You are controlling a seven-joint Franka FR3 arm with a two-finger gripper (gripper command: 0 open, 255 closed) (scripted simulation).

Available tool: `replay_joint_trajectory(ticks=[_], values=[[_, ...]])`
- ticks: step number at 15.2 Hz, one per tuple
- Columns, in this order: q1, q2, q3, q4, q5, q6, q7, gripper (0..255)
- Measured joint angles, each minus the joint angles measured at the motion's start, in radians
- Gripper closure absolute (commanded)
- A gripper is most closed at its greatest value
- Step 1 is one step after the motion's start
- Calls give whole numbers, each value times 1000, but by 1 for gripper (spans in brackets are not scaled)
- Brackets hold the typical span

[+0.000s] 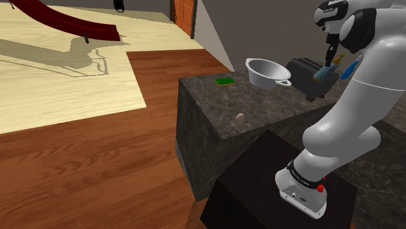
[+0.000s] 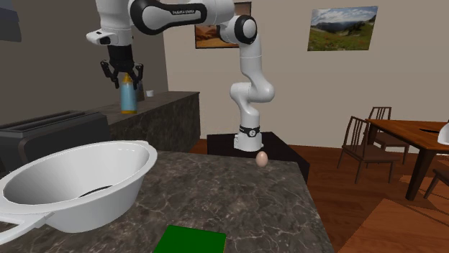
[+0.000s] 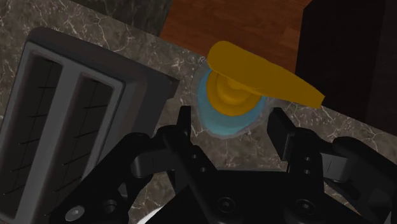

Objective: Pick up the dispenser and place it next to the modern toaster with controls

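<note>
Since standing upright on counter (image 3: 127, 44) just beside toaster (image 3: 70, 127), counts as placed: dispenser (image 3: 232, 105). Straddled at pump by gripper (image 3: 232, 119), jaws apart, not clamping, probably spread for release and clean lift-off.

A reddish wooden floor (image 1: 97, 169) meets a pale floor area (image 1: 52, 71) beside the dark marbled surface (image 2: 237, 194), a brown door (image 1: 184, 16) stands beyond, and a beige wall (image 2: 288, 79) carries a landscape picture (image 2: 343, 27) above a wooden dining table (image 2: 417, 133) and chairs (image 2: 363, 140).
</note>
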Motion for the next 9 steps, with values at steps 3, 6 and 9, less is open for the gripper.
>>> replay_joint_trajectory(ticks=[3, 6, 9], values=[[-2, 7, 1, -29, 2, 34, 7, 255], [2, 0, 2, -76, -3, 73, 21, 255], [3, 3, 3, -113, -4, 111, 32, 255]])
